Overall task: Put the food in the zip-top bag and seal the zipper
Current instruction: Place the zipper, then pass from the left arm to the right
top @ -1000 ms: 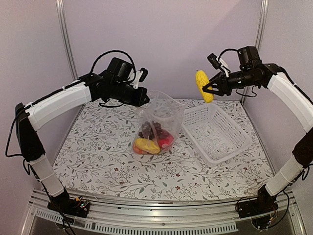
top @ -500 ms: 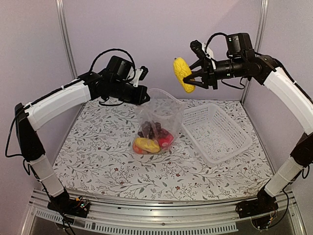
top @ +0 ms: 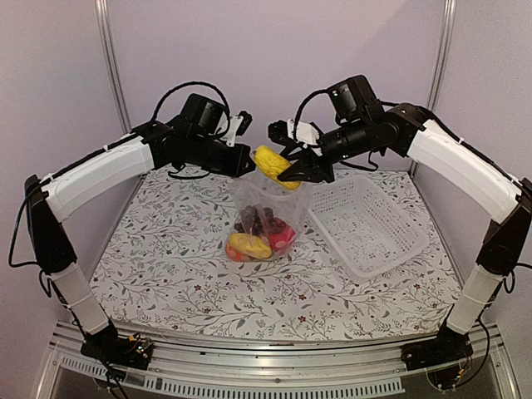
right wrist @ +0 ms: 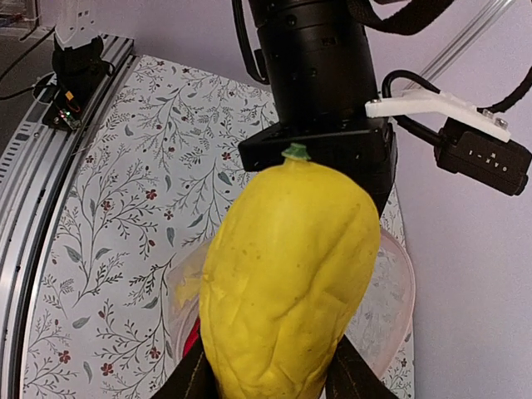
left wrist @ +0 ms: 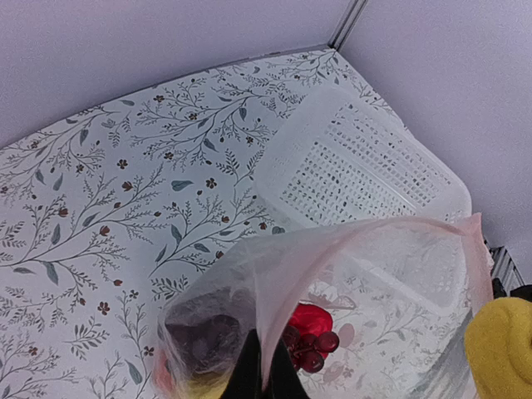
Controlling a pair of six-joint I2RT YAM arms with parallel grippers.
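1. One zip-top bag (top: 287, 195) stood on the table, holding one yellow piece (top: 249, 246), one red piece (top: 283, 237), grapes (top: 258, 223) and perhaps an orange piece (top: 232, 253).
2. One basket (top: 370, 224) lay just beside it.
3. The left gripper (top: 247, 165) was pinched tight on the bag's rim.
4. The right gripper (top: 291, 171) clasped a second yellow piece (top: 271, 161) over the bag's mouth.

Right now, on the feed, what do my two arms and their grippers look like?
Both arms match: the left arm and right arm have white shells over black joints. Black cables loop above each wrist. The left gripper and right gripper are black, with white camera brackets.
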